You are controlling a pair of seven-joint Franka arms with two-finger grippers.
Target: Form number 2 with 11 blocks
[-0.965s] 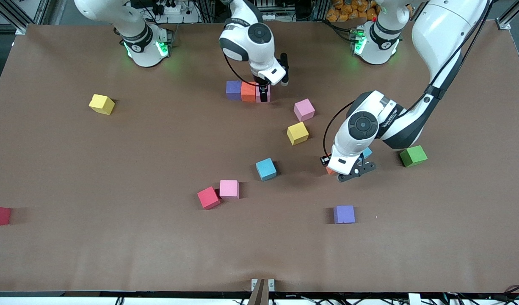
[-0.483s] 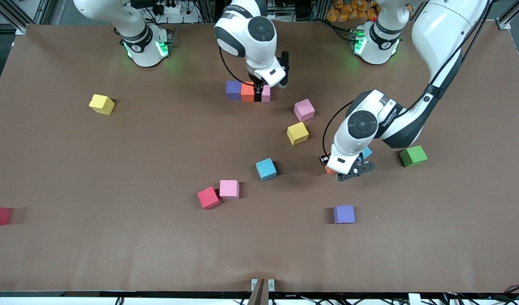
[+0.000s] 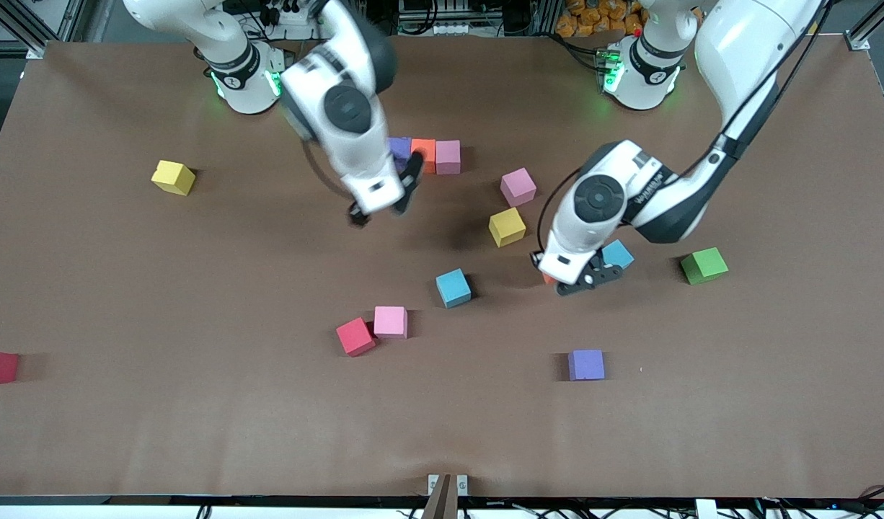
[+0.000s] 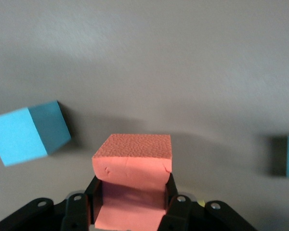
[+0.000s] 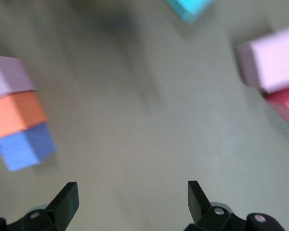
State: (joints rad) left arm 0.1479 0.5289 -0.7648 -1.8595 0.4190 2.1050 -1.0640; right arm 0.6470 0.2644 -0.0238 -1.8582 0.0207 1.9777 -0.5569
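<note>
The right claw [image 3: 381, 205] hangs open and empty above bare worktop [image 3: 197, 432], just beside the started row: purple block [image 3: 401, 149], orange block [image 3: 425, 155] and pink block [image 3: 448, 156], touching in a line. Below that claw lie a light blue block [image 3: 453, 287], a red block [image 3: 355, 336] and another pink block [image 3: 390, 321]. The left claw [image 3: 568, 277] is closed on a second orange block [image 4: 133, 163], lifted clear of the worktop, with another light blue block [image 3: 618, 254] just beside it. To place it well, I would carry it high over the yellow block [image 3: 507, 226], square its faces to the row, then set it flush before releasing.
</note>
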